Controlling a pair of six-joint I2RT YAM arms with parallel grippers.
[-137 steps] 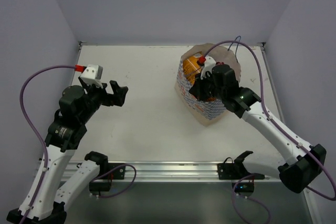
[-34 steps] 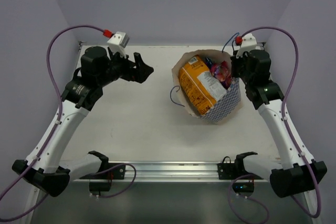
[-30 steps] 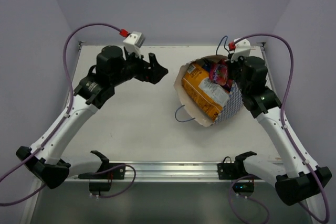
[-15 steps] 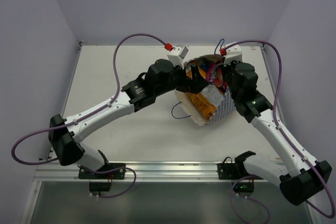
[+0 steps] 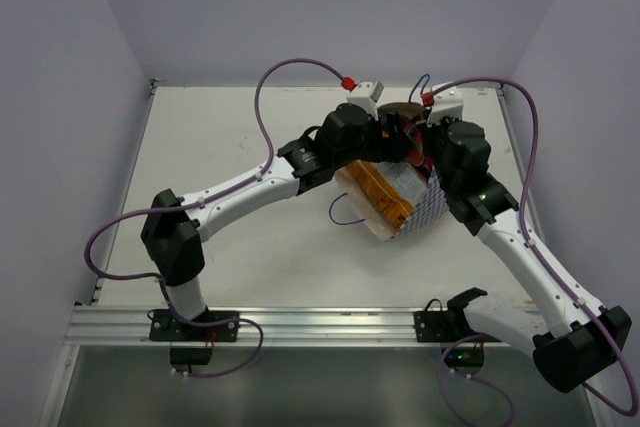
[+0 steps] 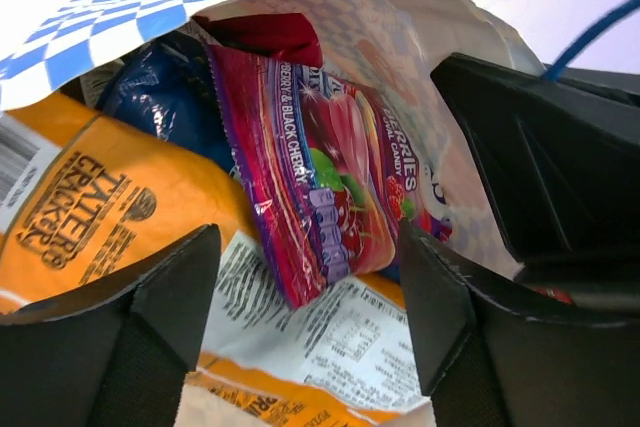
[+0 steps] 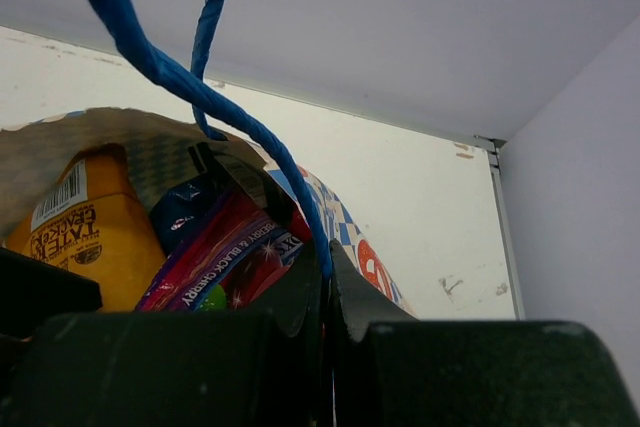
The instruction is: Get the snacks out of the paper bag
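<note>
The paper bag (image 5: 420, 209) lies tipped at the table's back right, mouth open toward the left. My left gripper (image 5: 392, 147) is open at the mouth. In the left wrist view its jaws (image 6: 310, 317) straddle the lower end of a purple-pink packet (image 6: 310, 187) lying over the orange packet (image 6: 90, 217), with a dark blue packet (image 6: 160, 97) behind. My right gripper (image 5: 428, 152) is at the bag's far rim. In the right wrist view it (image 7: 328, 282) is shut on the blue cord handle (image 7: 150, 57) and the rim.
The bag's other cord handle (image 5: 340, 215) loops out onto the table on its near left. The back wall stands just behind the bag and the right wall is close by. Bare table (image 5: 230, 127) lies to the left of the bag.
My left arm has swung from the far left across the table into the bag's mouth. My right gripper left the bag's inside, took its far rim and handle, and the bag tipped.
</note>
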